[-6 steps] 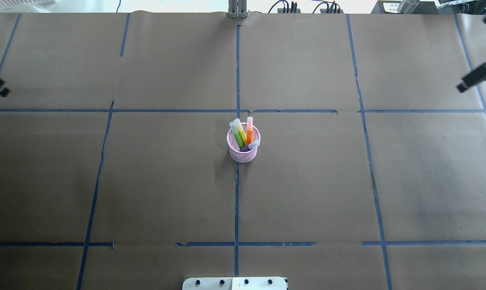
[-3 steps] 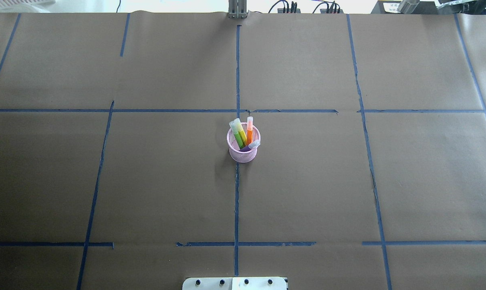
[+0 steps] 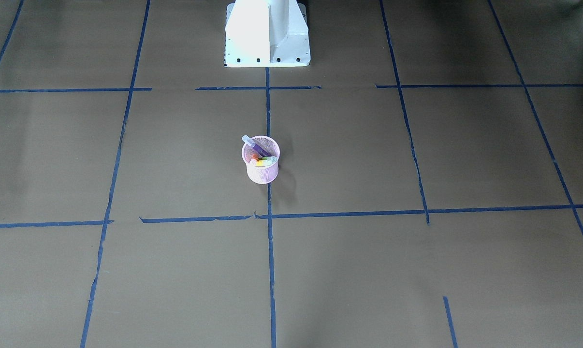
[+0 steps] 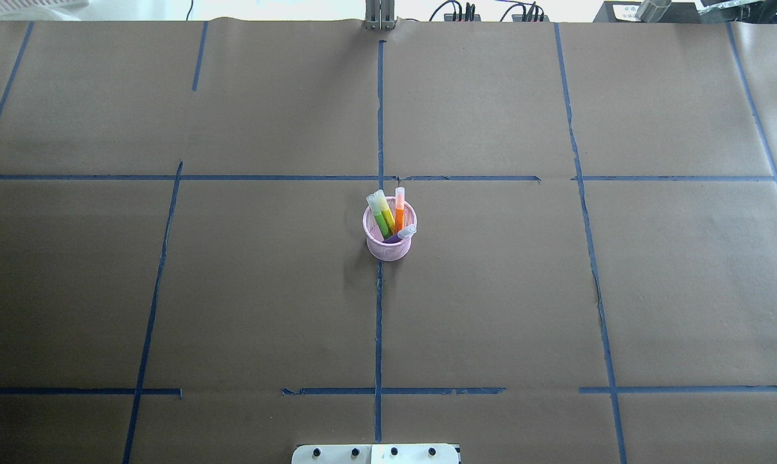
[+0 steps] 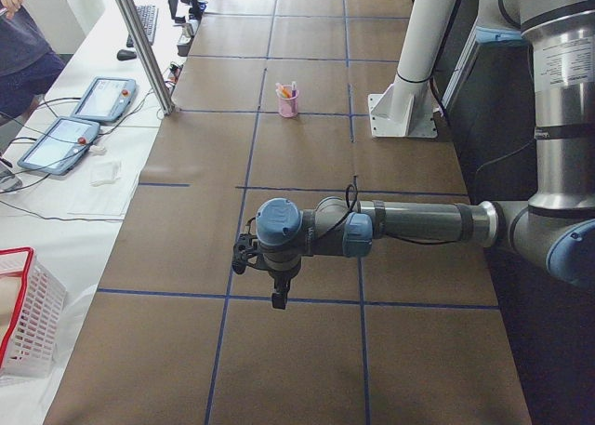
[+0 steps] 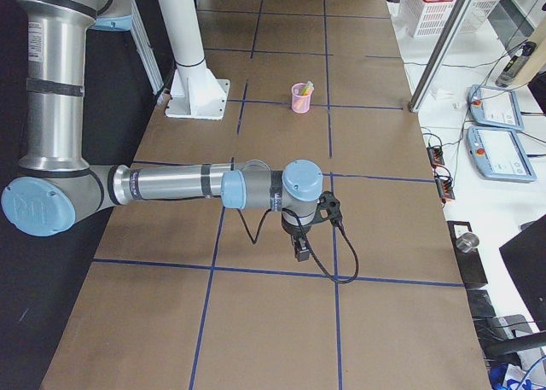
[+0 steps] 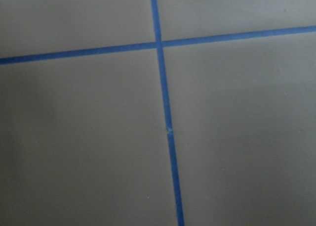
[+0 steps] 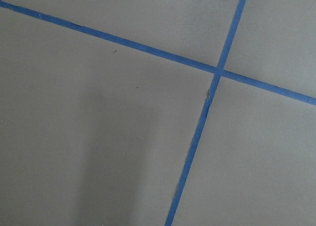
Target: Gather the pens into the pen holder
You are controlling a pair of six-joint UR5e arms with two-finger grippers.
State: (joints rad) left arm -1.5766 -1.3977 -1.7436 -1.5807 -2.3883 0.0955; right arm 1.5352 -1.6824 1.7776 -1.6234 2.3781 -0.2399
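We judge the collecting finished. The small round pink wire-mesh pen holder [image 4: 388, 250] stands upright at the middle of the brown-paper bench [image 4: 247, 296]. The slim green pen [image 4: 381, 223], yellow pen [image 4: 386, 214], orange pen [image 4: 399, 216] and purple pen [image 4: 404, 232] all lean inside it. Our left tool [image 5: 277, 293] and right tool [image 6: 300, 250] hang over bare paper, well apart from the cup. We cannot tell whether either is spread or pressed together. The next move calls only for parking the arms.

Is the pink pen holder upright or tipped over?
Upright: the pen holder stands on its base, rim up, with the pens sticking out above it.
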